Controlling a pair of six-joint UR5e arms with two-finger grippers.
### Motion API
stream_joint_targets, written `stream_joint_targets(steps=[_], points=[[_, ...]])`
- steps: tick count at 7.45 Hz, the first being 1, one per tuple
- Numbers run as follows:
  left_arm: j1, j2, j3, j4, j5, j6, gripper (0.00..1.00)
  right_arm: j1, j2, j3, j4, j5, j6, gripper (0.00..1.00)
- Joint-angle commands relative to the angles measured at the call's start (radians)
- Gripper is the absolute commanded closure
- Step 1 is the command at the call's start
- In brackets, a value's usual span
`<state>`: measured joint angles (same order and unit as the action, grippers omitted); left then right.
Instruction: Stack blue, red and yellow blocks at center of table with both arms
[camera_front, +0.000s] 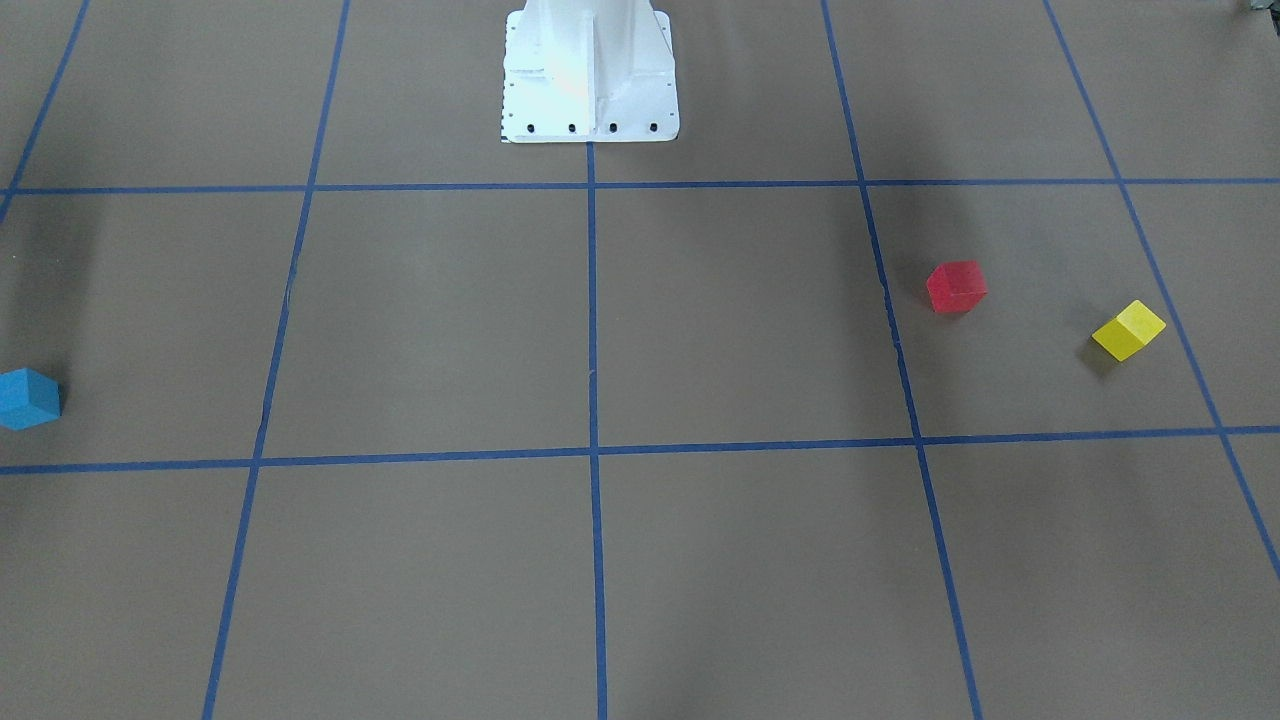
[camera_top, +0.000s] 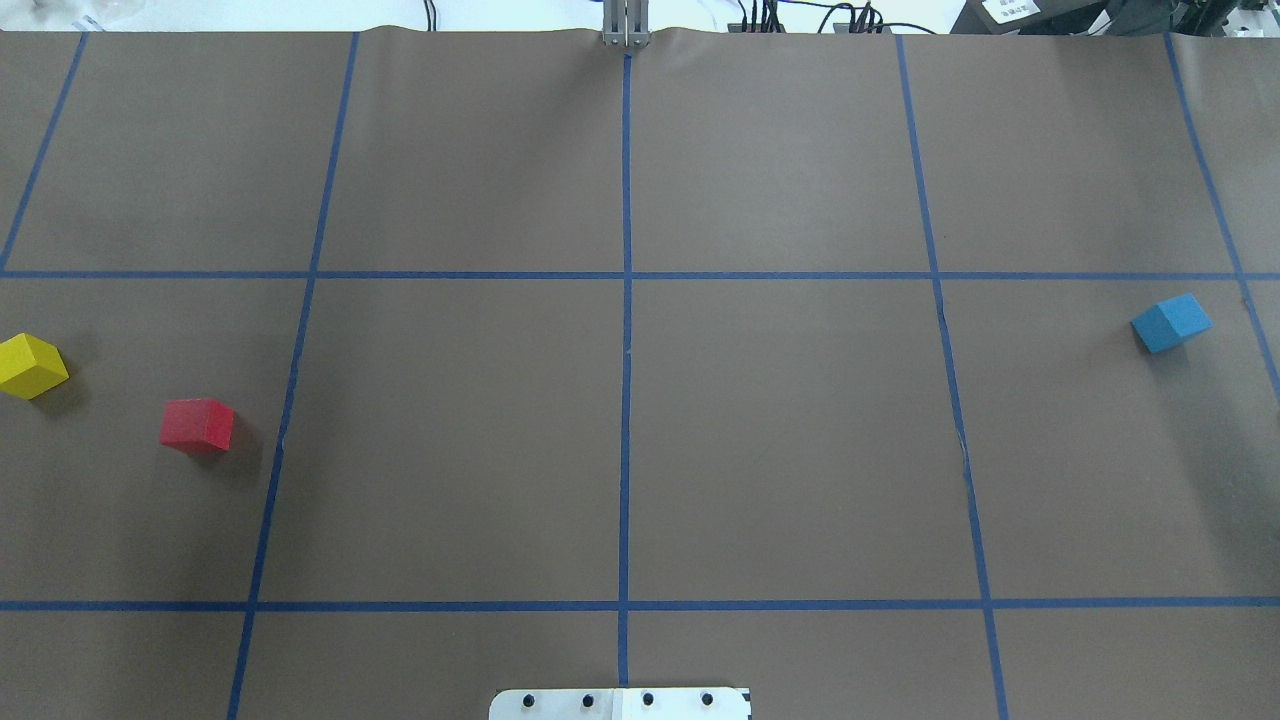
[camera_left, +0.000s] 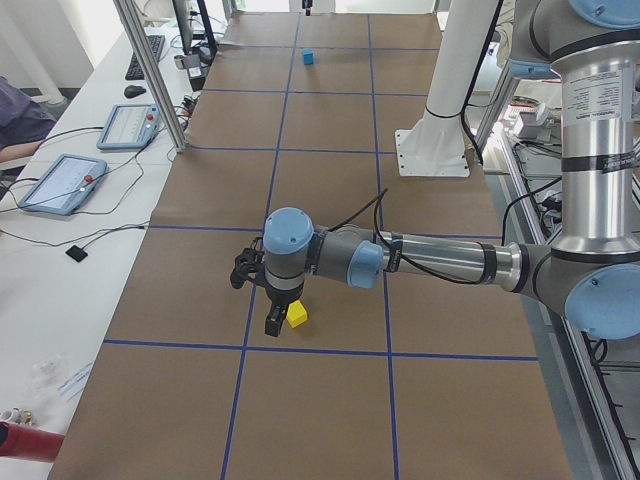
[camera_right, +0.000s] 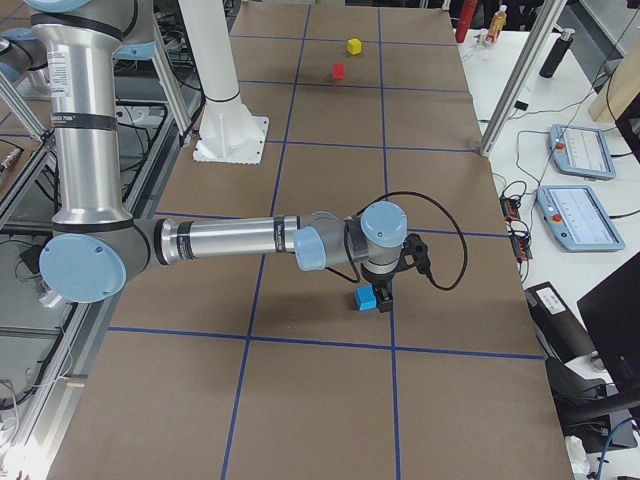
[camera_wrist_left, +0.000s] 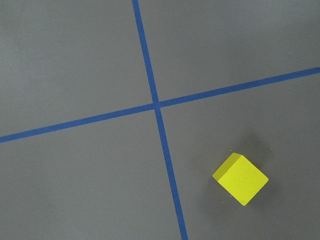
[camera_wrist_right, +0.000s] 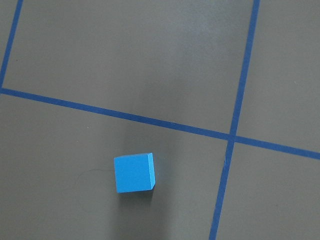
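Observation:
The blue block (camera_top: 1170, 322) lies far right on the brown table, the red block (camera_top: 197, 424) and yellow block (camera_top: 30, 365) far left. In the exterior left view my left gripper (camera_left: 275, 320) hangs high above the yellow block (camera_left: 297, 316). In the exterior right view my right gripper (camera_right: 383, 300) hangs well above the blue block (camera_right: 365, 297). I cannot tell whether either gripper is open or shut. The wrist views show the yellow block (camera_wrist_left: 241, 179) and the blue block (camera_wrist_right: 134, 172) on the table, with no fingers in view.
Blue tape lines (camera_top: 626, 350) split the table into a grid. The white robot pedestal (camera_front: 590, 75) stands at the table's near-robot edge. Teach pendants (camera_left: 60, 182) and cables lie on the side bench, beside metal frame posts (camera_left: 150, 75).

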<state>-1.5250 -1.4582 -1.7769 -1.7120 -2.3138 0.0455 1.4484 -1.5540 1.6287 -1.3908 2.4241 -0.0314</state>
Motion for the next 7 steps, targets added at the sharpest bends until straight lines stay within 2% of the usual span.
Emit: stream_joint_targets(steps=[1, 3, 7], points=[[0.0, -0.001, -0.004, -0.005, 0.0, 0.001, 0.0, -0.126, 0.041, -0.076, 0.061, -0.003, 0.092, 0.0], [0.0, -0.001, -0.004, -0.005, 0.001, 0.001, 0.0, -0.196, 0.048, -0.084, 0.061, -0.054, 0.099, 0.0], [0.0, -0.001, -0.01, -0.006, 0.001, 0.001, 0.0, -0.227, 0.1, -0.174, 0.062, -0.092, 0.093, 0.0]])
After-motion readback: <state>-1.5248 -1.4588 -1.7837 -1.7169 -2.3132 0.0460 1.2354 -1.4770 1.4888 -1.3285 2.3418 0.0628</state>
